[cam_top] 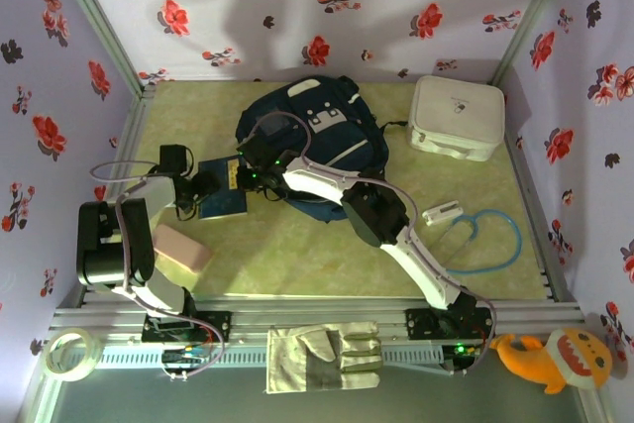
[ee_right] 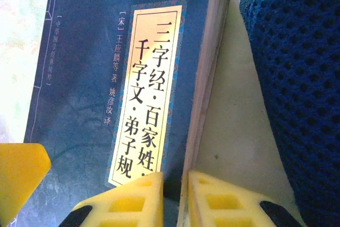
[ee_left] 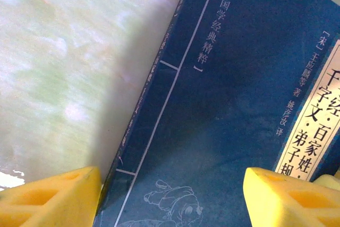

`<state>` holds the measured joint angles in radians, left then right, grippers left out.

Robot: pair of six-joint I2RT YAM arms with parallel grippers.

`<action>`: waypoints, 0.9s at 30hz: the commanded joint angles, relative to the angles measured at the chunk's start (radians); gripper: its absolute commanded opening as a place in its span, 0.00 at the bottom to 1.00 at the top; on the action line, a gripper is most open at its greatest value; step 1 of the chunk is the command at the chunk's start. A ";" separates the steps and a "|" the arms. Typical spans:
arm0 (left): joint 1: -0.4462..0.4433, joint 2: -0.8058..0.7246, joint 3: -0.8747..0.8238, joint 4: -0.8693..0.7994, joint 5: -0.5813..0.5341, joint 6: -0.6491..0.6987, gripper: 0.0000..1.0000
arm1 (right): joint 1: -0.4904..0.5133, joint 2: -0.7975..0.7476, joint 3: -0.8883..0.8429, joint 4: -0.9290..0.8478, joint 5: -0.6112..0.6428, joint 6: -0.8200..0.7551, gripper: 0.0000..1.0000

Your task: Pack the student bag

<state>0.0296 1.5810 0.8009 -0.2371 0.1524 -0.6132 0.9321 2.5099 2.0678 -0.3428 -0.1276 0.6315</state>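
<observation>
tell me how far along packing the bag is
Nothing visibly packed yet: the book lies on the table beside the backpack. In hand: the left gripper sits open over the book, the right gripper straddles its page edge. Left: getting it into the backpack.

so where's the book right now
In the top view the dark blue book lies on the table just left of the backpack, beyond the pink block.

Top external view looks down from high at the near edge over the whole desk [cam_top: 297,245], while both wrist views (held very close, facing downward) share the dark-blue book [ee_left: 223,104].
</observation>
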 commanded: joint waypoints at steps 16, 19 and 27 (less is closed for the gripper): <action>-0.005 -0.227 0.015 -0.038 0.311 -0.077 0.61 | 0.000 0.053 -0.002 -0.032 -0.033 0.039 0.17; -0.005 -0.207 -0.001 0.004 0.332 -0.115 0.57 | -0.004 0.052 -0.006 -0.024 -0.042 0.046 0.17; -0.005 -0.183 -0.021 0.074 0.331 -0.173 0.47 | -0.005 0.050 -0.019 -0.021 -0.053 0.052 0.17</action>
<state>0.0330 1.3811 0.7891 -0.2176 0.4385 -0.7540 0.9142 2.5137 2.0712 -0.3344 -0.1360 0.6655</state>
